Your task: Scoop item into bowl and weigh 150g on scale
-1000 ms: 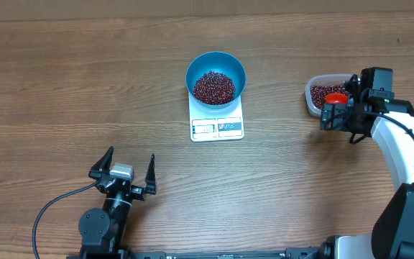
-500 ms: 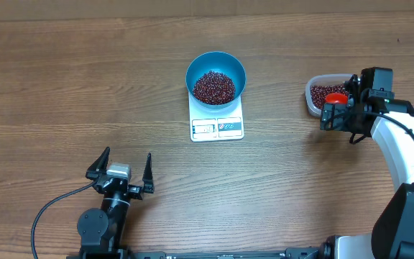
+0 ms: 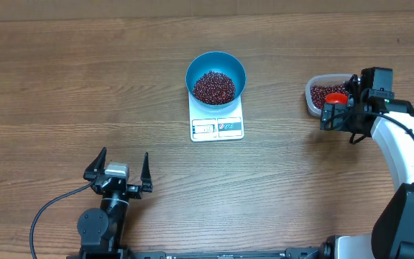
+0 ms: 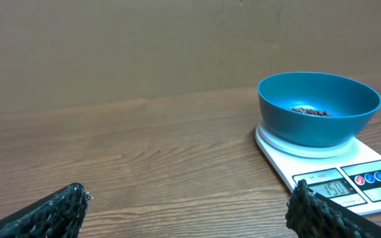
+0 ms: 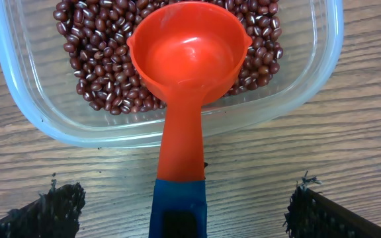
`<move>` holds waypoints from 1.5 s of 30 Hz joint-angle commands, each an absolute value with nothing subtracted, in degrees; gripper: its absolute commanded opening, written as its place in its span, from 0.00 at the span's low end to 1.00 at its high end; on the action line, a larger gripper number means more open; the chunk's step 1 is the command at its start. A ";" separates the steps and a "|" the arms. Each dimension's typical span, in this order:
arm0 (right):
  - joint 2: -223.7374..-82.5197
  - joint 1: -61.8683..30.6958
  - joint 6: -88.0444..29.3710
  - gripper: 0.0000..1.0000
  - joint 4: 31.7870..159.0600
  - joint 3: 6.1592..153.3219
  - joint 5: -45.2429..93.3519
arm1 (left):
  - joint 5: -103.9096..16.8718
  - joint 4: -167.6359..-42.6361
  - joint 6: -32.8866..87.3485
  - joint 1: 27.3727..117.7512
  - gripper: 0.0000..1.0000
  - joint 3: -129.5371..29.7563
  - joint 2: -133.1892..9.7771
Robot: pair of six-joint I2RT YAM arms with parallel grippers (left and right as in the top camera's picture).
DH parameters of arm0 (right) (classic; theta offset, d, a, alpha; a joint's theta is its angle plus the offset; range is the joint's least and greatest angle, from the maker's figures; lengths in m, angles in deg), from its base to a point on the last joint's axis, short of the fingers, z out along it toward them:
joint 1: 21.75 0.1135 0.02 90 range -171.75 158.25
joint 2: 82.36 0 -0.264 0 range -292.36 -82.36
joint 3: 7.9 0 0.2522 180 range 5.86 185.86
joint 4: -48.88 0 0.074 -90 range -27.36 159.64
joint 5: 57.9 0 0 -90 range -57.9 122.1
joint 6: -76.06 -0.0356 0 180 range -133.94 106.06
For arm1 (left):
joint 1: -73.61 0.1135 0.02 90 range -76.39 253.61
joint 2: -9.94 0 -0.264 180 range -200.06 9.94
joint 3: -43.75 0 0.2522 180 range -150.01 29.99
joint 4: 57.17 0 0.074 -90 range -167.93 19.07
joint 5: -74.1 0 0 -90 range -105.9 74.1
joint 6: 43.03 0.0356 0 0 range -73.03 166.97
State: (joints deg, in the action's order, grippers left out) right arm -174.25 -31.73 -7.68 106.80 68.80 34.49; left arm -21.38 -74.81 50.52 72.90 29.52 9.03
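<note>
**benchrat:** Anything change since a second ago?

**yam_op:** Barely. On my overhead feed the left jaws have slid a touch left. They're spread wide with nothing in them. The right side hasn't budged, and neither have the bowl [image 3: 218, 61] or the scale [image 3: 217, 127].

**benchrat:** So where's the stuff relative to the jaws?

**yam_op:** The bowl sits on the scale mid-surface with a heap of beans [image 3: 214, 87] in it. That's well apart from the left jaws, ahead and off to their right in the wrist view. More beans are in the clear tub [image 5: 32, 106] at the right. The right jaws hang just beside the tub, also fully spread. The orange scoop [image 5: 187, 56] lies with its cup over the tub's beans and its handle across the rim, pointing back between those jaws. Neither finger touches the handle, so I'm calling it let go.
</note>
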 commanded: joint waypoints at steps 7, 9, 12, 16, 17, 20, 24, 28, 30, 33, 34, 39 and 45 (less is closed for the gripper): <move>-174.43 -31.44 -7.44 1.00 106.49 68.50 35.02 | -19.87 -75.01 49.67 72.31 1.00 29.71 9.76; -174.43 -31.47 -7.44 1.00 106.49 68.50 35.02 | -18.45 -75.01 47.70 72.31 1.00 29.71 9.76; -174.43 -31.44 -7.44 1.00 106.49 68.50 35.02 | -14.34 -75.09 41.78 72.33 1.00 29.71 9.76; -174.43 -31.44 -7.44 1.00 106.49 68.50 35.02 | -11.43 -74.98 37.95 72.31 1.00 29.71 9.76; -174.43 -31.44 -7.44 1.00 106.49 68.50 35.02 | -11.41 -75.01 37.97 72.33 1.00 29.71 9.76; -174.43 -31.44 -7.44 1.00 106.49 68.50 35.02 | -11.48 -75.01 37.95 72.35 1.00 29.71 9.76; -174.43 -31.44 -7.44 1.00 106.49 68.50 35.02 | -11.48 -75.01 37.95 72.35 1.00 29.71 9.76; -174.43 -31.44 -7.44 1.00 106.49 68.50 35.02 | -11.48 -75.01 37.95 72.35 1.00 29.71 9.73; -174.43 -31.44 -7.44 1.00 106.49 68.50 35.02 | -11.48 -74.98 37.95 72.35 1.00 29.71 9.73; -174.43 -31.47 -7.44 1.00 106.49 68.50 35.02 | -11.48 -75.01 37.95 72.35 1.00 29.71 9.73; -174.43 -31.44 -7.44 1.00 106.49 68.50 35.02 | -11.48 -75.01 37.95 72.35 0.99 29.71 9.73; -174.43 -31.44 -7.44 1.00 106.49 68.50 35.02 | -11.48 -75.01 37.95 72.35 1.00 29.71 9.73; -174.43 -31.44 -7.44 1.00 106.49 68.50 35.02 | -11.48 -75.01 37.95 72.35 1.00 29.71 9.73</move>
